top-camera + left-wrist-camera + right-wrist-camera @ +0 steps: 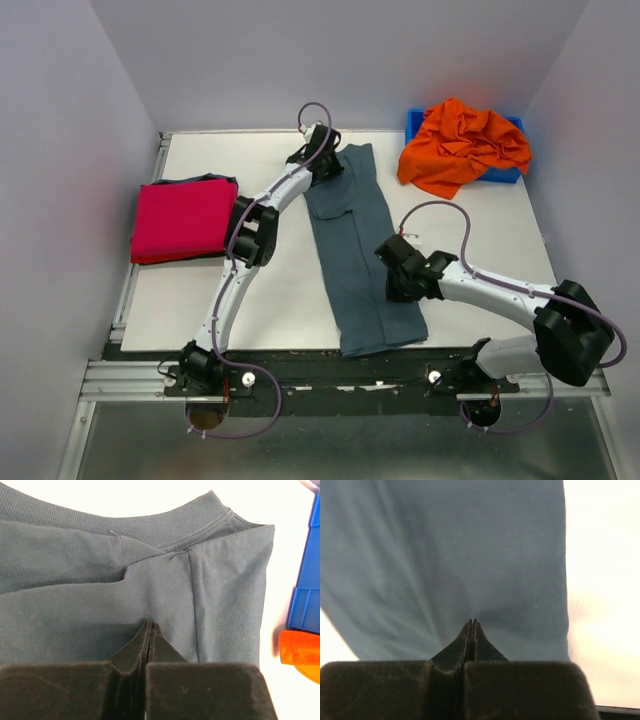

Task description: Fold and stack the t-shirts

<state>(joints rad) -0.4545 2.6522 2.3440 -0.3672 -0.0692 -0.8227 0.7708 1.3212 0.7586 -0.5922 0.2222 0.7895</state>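
Note:
A slate grey-blue t-shirt [358, 250] lies folded lengthwise into a long strip down the middle of the table, collar [190, 525] at the far end. My left gripper [325, 168] [150, 625] is shut, with its tips resting on the cloth just below the collar. My right gripper [388, 248] [472, 621] is also shut, its tips down on the strip near its right edge. No cloth shows between either pair of fingers. A folded magenta-red t-shirt [183, 220] sits at the left, on top of another grey-blue one [208, 180]. The bright orange t-shirt [462, 145] [300, 650] lies crumpled in the bin.
The rigid blue bin [415, 122] [305, 600] stands at the back right corner, close to the strip's collar end. White walls close in the table on the left, back and right. A metal rail [350, 385] runs along the near edge by the arm bases.

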